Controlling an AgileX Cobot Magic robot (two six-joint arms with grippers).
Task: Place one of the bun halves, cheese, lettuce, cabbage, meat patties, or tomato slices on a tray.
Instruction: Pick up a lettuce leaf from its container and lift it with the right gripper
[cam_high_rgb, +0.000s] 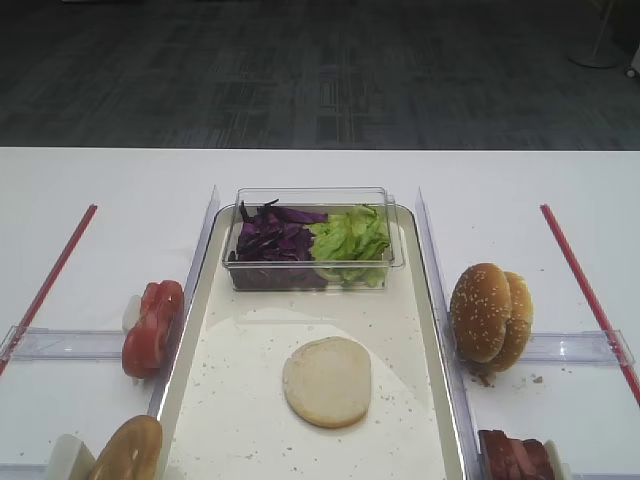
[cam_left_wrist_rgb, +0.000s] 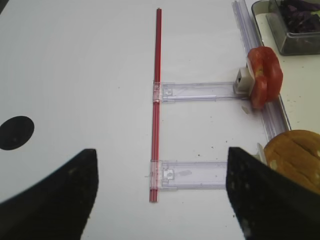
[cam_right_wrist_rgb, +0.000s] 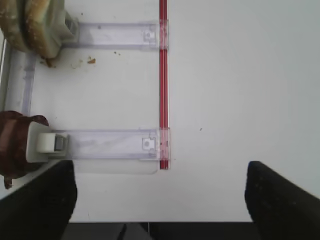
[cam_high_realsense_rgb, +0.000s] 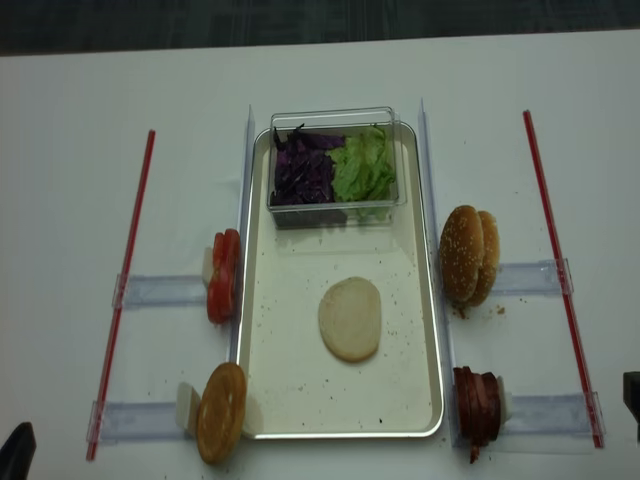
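Exterior high is showing the tray (cam_high_rgb: 430, 330) lying in the middle of the table (cam_high_rgb: 100, 200), with one pale bun disc (cam_high_rgb: 327, 380) already lying flat on its floor. At the tray's far end a clear tub (cam_high_rgb: 312, 197) is holding the cabbage (cam_high_rgb: 272, 238) on the left and the lettuce (cam_high_rgb: 350, 237) on the right, touching each other. The tomato slices (cam_high_rgb: 152, 326) are standing on edge just left of the tray, the sesame buns (cam_high_rgb: 489, 313) just right of it.

Neither arm is showing in this view. The right wrist view is showing the right gripper (cam_right_wrist_rgb: 160, 200) hanging open over bare table, well apart from the food, and the left wrist view is showing the left gripper (cam_left_wrist_rgb: 160, 200) only partly open and holding nothing.

The lettuce looks floppy, so a grab into the tub is likely risking a few purple shreds coming along, or the light tub sliding.

Only the realsense view is showing the meat patties (cam_high_realsense_rgb: 478, 405) whole, by the tray's near right corner; the other high view is cropping them.
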